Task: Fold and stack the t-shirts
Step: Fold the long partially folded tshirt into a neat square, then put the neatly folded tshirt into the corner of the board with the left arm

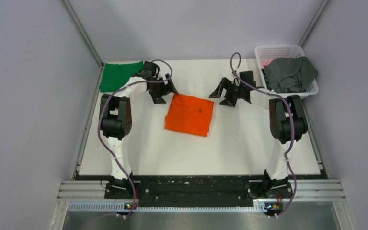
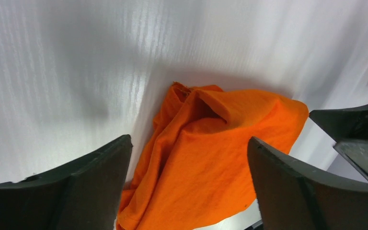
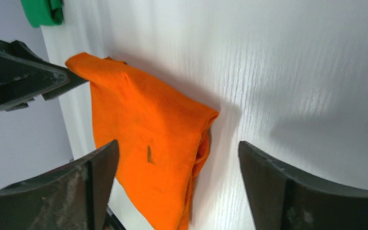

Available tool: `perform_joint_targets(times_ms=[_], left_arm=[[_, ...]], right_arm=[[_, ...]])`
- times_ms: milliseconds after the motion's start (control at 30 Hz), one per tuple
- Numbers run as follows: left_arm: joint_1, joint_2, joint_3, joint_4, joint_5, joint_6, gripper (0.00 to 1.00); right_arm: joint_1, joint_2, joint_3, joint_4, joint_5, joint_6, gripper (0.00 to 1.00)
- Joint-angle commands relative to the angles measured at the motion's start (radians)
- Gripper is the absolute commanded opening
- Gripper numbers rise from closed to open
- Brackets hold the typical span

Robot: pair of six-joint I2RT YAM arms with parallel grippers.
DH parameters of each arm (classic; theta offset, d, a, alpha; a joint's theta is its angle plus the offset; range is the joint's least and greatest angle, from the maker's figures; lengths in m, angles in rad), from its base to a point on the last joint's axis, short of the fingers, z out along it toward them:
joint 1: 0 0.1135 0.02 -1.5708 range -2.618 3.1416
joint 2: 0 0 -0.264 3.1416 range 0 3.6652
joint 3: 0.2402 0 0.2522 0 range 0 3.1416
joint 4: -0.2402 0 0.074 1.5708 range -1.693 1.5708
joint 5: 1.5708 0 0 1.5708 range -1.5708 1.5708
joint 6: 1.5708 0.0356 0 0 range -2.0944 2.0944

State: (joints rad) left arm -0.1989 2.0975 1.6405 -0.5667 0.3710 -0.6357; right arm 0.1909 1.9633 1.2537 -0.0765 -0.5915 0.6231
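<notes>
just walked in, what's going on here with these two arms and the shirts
Two arms are folding t-shirts. The orange t-shirt lies folded on the table; the left hand and right hand are open and empty at its far corners. The green t-shirt sits folded at the far left corner, not stacked yet. The dark grey t-shirt is heaped in the white basket.

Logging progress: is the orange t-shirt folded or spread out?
Folded: the orange t-shirt lies as a compact rectangle on the table, with doubled layers showing at its edge.
</notes>
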Motion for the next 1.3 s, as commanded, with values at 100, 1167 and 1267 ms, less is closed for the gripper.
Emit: perform_joint_targets(times_ms=[100,1167,1267], left_arm=[[-0.001,-0.080,-0.057,0.007,-0.022,0.077,0.99],[-0.213,0.166,0.393,-0.228,-1.163,0.310,0.00],[-0.167,0.153,0.387,-0.062,-1.186,0.473,0.00]], right_arm=[[-0.026,-0.106,0.040,-0.025,0.093,-0.099,0.99],[-0.025,-0.468,-0.272,-0.104,0.304,-0.281,0.99],[-0.025,-0.497,-0.288,-0.108,0.356,-0.306,0.99]])
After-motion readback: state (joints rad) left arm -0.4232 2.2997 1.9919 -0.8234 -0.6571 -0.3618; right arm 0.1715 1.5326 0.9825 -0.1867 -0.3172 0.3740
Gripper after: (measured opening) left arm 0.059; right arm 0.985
